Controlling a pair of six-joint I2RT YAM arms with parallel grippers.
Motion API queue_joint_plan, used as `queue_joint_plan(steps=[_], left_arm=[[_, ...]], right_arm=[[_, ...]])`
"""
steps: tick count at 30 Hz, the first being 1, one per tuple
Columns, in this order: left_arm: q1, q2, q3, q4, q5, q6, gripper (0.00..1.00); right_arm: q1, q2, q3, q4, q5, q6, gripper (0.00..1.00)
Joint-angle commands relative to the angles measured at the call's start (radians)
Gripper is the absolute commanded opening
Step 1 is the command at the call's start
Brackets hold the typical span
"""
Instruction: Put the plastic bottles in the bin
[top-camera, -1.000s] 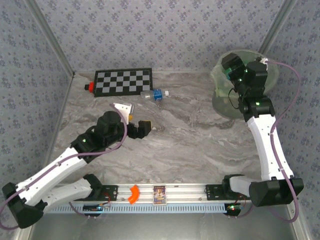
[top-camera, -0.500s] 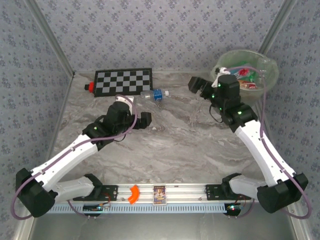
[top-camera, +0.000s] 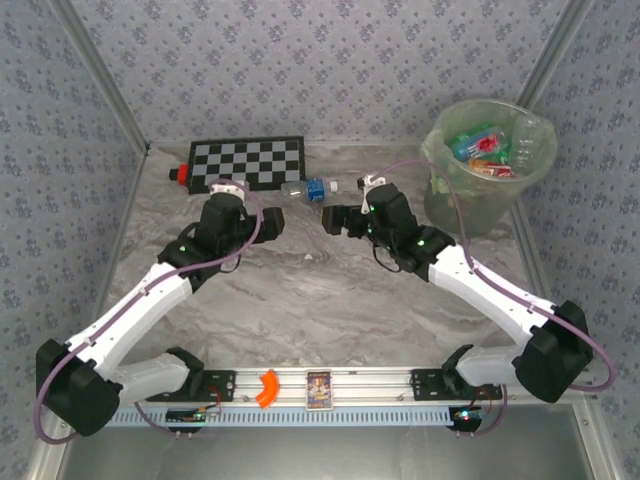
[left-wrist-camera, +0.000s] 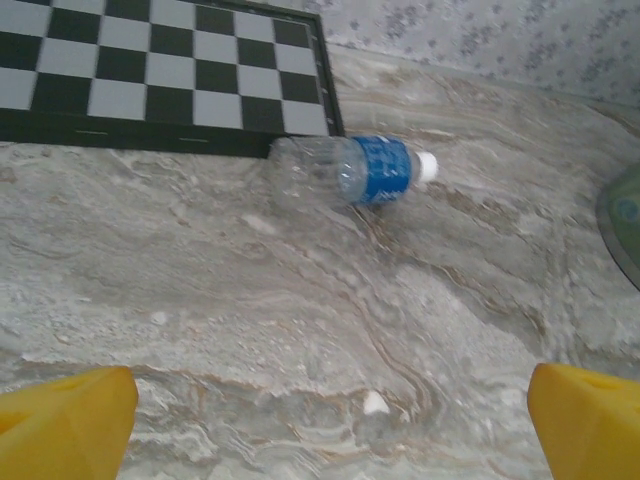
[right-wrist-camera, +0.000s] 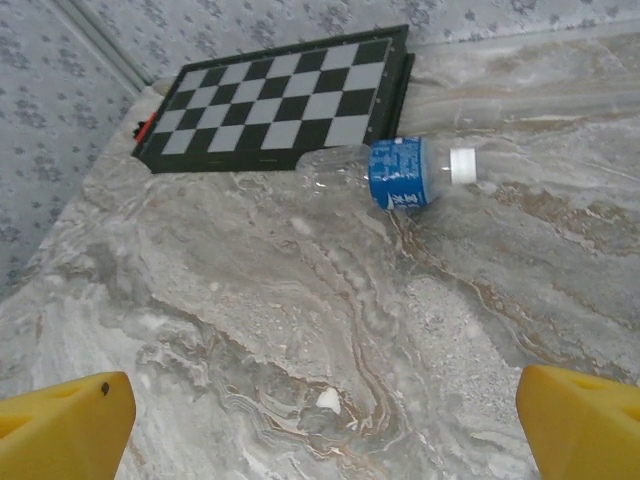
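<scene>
We log: the right claw (right-wrist-camera: 320, 425) has left the bin (top-camera: 490, 205); the left claw (left-wrist-camera: 325, 425) advanced. Both are spread wide and empty. The bin holds many bottles (top-camera: 478, 145); we see one bottle (top-camera: 305, 189) remaining, just ahead of both.

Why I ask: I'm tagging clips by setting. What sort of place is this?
Probably a robot test cell, not a home: floral-patterned wall panels box in the grey marble-patterned tabletop, a black-and-white checkerboard lies at the back, and two white-and-black arms are bolted to a metal rail.
</scene>
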Motion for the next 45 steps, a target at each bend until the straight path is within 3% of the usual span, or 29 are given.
queue_joint_plan(steps=[1, 5, 9, 15, 24, 32, 39, 45], left_arm=[[0.056, 0.061, 0.015, 0.040, 0.056, -0.025, 1.00], [0.095, 0.128, 0.046, 0.047, 0.115, -0.054, 1.00], [0.097, 0.128, 0.040, 0.069, 0.159, -0.067, 1.00], [0.097, 0.062, 0.025, 0.021, 0.199, -0.049, 1.00], [0.096, -0.103, -0.036, -0.026, 0.243, -0.057, 1.00], [0.095, -0.190, -0.071, -0.046, 0.260, -0.081, 1.00], [0.096, -0.202, -0.074, -0.060, 0.260, -0.072, 1.00], [0.095, -0.207, -0.065, -0.074, 0.259, -0.063, 1.00]], right_arm=[[0.031, 0.037, -0.017, 0.058, 0.101, 0.042, 1.00], [0.035, 0.141, 0.010, 0.036, 0.143, 0.118, 1.00], [0.003, 0.258, 0.020, 0.111, 0.085, 0.227, 1.00], [-0.088, 0.421, 0.018, 0.272, 0.031, 0.443, 0.78], [-0.153, 0.687, 0.039, 0.730, -0.008, 0.740, 0.55], [-0.145, 0.874, 0.143, 0.902, 0.076, 0.910, 0.59], [-0.156, 0.946, 0.218, 0.925, 0.125, 0.978, 0.60], [-0.181, 1.012, 0.289, 0.944, 0.086, 1.037, 0.57]])
